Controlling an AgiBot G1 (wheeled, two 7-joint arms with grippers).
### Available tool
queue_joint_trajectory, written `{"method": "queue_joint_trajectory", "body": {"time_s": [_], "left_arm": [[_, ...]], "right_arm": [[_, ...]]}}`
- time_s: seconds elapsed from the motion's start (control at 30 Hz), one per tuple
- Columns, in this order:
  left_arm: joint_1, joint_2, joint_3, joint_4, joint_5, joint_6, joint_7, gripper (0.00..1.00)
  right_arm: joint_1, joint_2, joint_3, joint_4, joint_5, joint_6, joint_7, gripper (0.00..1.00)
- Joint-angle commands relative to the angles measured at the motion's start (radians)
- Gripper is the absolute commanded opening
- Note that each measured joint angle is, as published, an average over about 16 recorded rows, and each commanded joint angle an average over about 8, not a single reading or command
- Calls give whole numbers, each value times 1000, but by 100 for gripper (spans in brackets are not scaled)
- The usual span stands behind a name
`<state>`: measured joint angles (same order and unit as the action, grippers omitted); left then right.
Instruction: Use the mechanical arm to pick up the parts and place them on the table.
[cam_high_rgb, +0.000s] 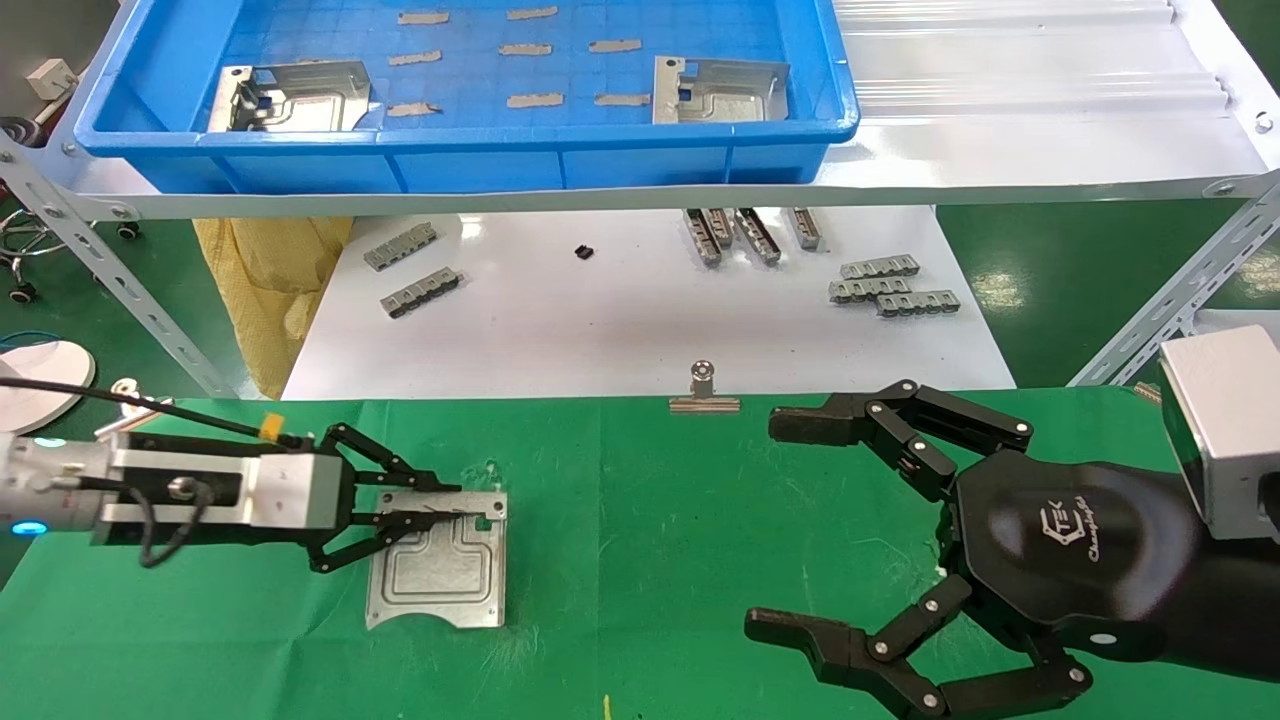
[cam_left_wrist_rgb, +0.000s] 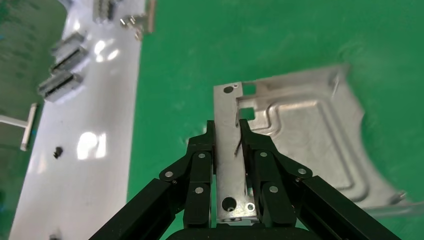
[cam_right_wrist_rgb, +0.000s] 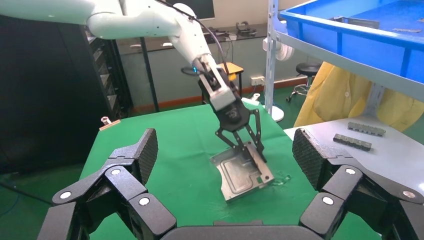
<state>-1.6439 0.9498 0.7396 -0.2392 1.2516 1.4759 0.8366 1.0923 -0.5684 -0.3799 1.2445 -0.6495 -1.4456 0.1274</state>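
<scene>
A silver stamped plate (cam_high_rgb: 440, 565) is held just above the green cloth table (cam_high_rgb: 640, 560), left of centre. My left gripper (cam_high_rgb: 455, 502) is shut on the plate's folded far edge. In the left wrist view the left gripper (cam_left_wrist_rgb: 228, 127) pinches that strip, with the plate (cam_left_wrist_rgb: 310, 135) spreading beside it. My right gripper (cam_high_rgb: 780, 525) is open and empty over the table's right side. From the right wrist view, between the open right gripper (cam_right_wrist_rgb: 226, 146), I see the plate (cam_right_wrist_rgb: 237, 175) just above the cloth. Two more plates (cam_high_rgb: 295, 98) (cam_high_rgb: 715, 90) lie in the blue tray (cam_high_rgb: 460, 140).
The blue tray sits on a raised shelf at the back. Below it a white board (cam_high_rgb: 620, 320) carries grey notched bars (cam_high_rgb: 890, 285) (cam_high_rgb: 420, 290). A silver clip (cam_high_rgb: 704, 392) holds the cloth's far edge. A slanted shelf leg (cam_high_rgb: 1170, 300) stands at right.
</scene>
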Motion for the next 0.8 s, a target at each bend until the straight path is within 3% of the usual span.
{"method": "queue_joint_trajectory", "body": {"time_s": [0.03, 0.2, 0.4, 0.8], "left_arm": [[-3, 17, 2, 32, 7, -23, 32, 100], [-5, 42, -4, 83, -1, -34, 80, 100], [-16, 37, -14, 134, -19, 34, 91, 100], [18, -16, -63, 245, -102, 125, -96, 100]], "right_arm": [[0, 0, 0, 0, 0, 0, 0, 100], [0, 0, 0, 0, 0, 0, 0, 100], [0, 0, 0, 0, 0, 0, 0, 100], [0, 0, 0, 0, 0, 0, 0, 100]]}}
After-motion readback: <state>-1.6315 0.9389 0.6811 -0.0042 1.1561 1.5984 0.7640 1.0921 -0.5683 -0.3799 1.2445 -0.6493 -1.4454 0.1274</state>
